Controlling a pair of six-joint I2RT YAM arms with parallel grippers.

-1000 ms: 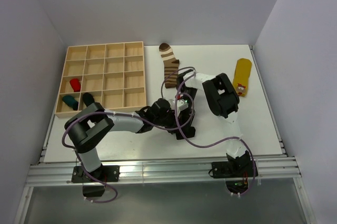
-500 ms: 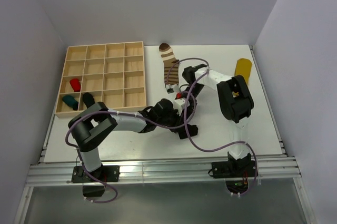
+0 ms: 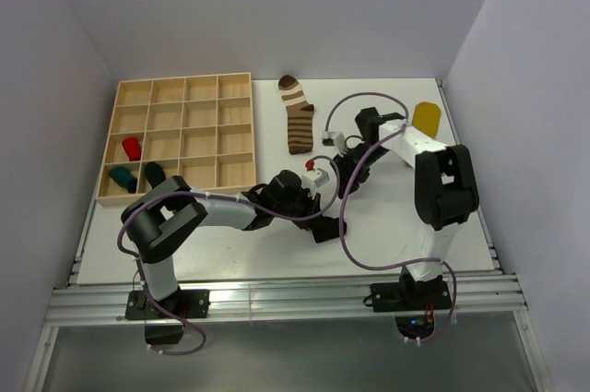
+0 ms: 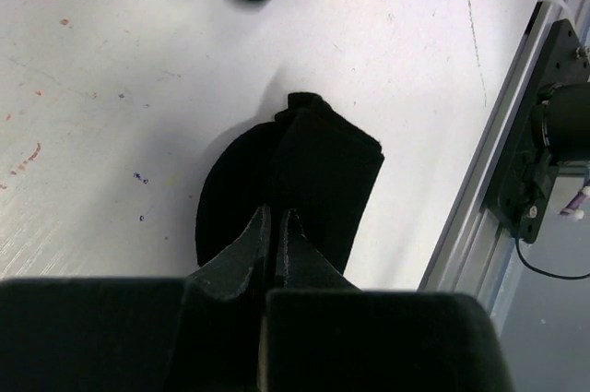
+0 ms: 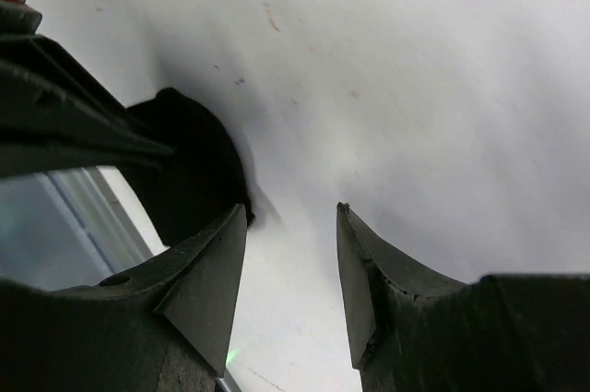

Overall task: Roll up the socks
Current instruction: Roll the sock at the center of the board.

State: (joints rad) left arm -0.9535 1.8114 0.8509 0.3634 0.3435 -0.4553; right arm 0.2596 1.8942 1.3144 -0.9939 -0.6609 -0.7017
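Observation:
My left gripper (image 4: 275, 214) is shut on the plain black sock (image 4: 309, 175), which lies folded into a thick bundle on the table near the front edge. In the top view the sock (image 3: 324, 230) sits at the tip of the left gripper (image 3: 313, 219). My right gripper (image 5: 290, 215) is open and empty, just beside the black sock (image 5: 189, 166); in the top view it (image 3: 347, 184) hovers behind the sock. The brown-and-cream striped sock (image 3: 297, 115) lies flat at the back centre. The yellow sock (image 3: 426, 117) lies at the back right, partly hidden by the right arm.
A wooden compartment tray (image 3: 175, 106) stands at the back left, holding red (image 3: 131, 148), teal (image 3: 122, 175) and dark (image 3: 154, 173) rolled socks. An aluminium rail (image 4: 539, 134) runs along the table's front edge close to the black sock. Purple cables loop over the centre.
The right arm has swung to the right and its gripper has drawn back from the black sock. The left gripper has stayed shut on the sock.

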